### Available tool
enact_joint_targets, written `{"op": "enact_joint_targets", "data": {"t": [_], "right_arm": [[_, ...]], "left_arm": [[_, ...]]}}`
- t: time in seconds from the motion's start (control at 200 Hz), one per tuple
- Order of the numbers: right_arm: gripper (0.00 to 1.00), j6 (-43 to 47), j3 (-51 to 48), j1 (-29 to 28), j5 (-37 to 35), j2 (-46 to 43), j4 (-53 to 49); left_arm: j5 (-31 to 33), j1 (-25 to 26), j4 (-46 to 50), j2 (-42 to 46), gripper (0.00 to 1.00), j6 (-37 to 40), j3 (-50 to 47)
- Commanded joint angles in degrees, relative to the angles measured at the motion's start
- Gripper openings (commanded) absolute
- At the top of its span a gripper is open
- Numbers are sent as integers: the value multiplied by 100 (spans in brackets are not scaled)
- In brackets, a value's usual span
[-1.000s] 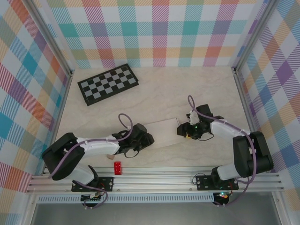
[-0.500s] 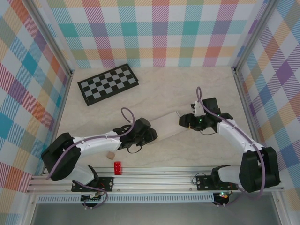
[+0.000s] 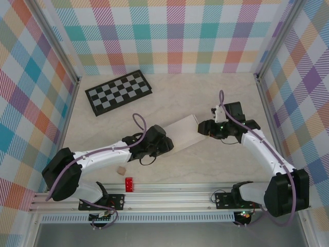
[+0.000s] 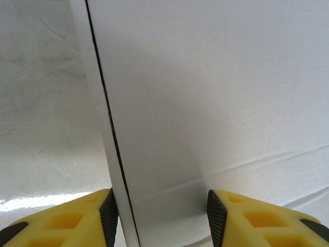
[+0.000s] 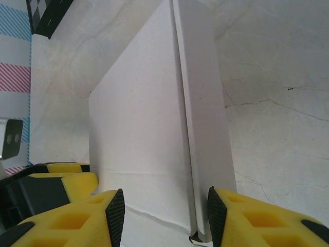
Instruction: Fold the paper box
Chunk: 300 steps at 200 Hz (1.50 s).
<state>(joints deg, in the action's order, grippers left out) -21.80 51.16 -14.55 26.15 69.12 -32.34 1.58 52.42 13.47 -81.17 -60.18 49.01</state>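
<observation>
Top external shows the paper box (image 3: 180, 131) in the middle of the surface (image 3: 205, 98), lying from 8 to 2 o'clock. My left claw (image 3: 165, 145) and right claw (image 3: 204, 128) stand half spread over its ends. I'd anchor the left end, square the right claw to the seam, then close slowly. I can't judge pad contact, and the wrists hide any flaps.

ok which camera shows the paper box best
The top external view: it takes in nearly the whole outline of the paper box, set aslant. The right wrist view shows one end close up, with a seam running along it. The left wrist view gives a cropped white stretch and one dark line.
</observation>
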Motion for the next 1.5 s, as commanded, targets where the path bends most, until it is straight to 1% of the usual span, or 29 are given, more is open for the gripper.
{"op": "enact_joint_targets", "data": {"t": [0.0, 0.12, 0.295, 0.45, 0.565, 0.625, 0.67, 0.765, 0.835, 0.905, 0.99, 1.06, 1.195, 1.325, 1.495], "right_arm": [[49, 264, -45, -163, -107, -103, -397], [50, 556, -281, -163, -489, 14, -402], [50, 672, -623, -146, -883, 154, -282], [52, 734, -777, -56, -1406, 241, -256], [52, 624, -767, 20, -1731, 164, -374], [52, 542, -780, 39, -1876, -24, -421], [54, 394, -799, 58, -1966, -199, -457], [54, 84, -858, 66, -1736, -459, -522], [54, -231, -884, 112, -1539, -508, -690], [54, -484, -954, 146, -1390, -574, -806], [54, -830, -1247, 182, -1174, -887, -668], [55, -1109, -1522, 189, -1123, -1214, -592], [60, -1650, -2082, 189, -971, -1756, -403], [70, -1992, -2581, 207, -805, -1893, -96], [76, -2527, -3136, 247, -498, -1998, 638]], "left_arm": [[-96, 33, -379, -65, 50, 209, 86], [-155, -12, -310, -114, 49, 330, -39], [-342, -74, -295, -59, 49, 379, -335], [-309, -77, 164, 31, 49, 699, -401], [-273, -234, 716, 303, 48, 1184, -229], [-361, -438, 1040, 335, 49, 1612, 175], [-431, -567, 1310, 185, 49, 1991, 641], [-476, -615, 1813, -524, 46, 2879, 1832], [-737, -618, 1904, -1186, 42, 3420, 2517], [-983, -615, 1828, -1754, 37, 3767, 2913], [-1094, -606, 1787, -2258, 36, 3966, 3252], [-1033, -586, 1822, -2573, 36, 4098, 3442], [-1041, -371, 1797, -2880, 35, 4412, 3589], [-1041, -214, 1789, -3023, 35, 4549, 3580], [-1000, -207, 1724, -3202, 34, 4575, 3266]]}}
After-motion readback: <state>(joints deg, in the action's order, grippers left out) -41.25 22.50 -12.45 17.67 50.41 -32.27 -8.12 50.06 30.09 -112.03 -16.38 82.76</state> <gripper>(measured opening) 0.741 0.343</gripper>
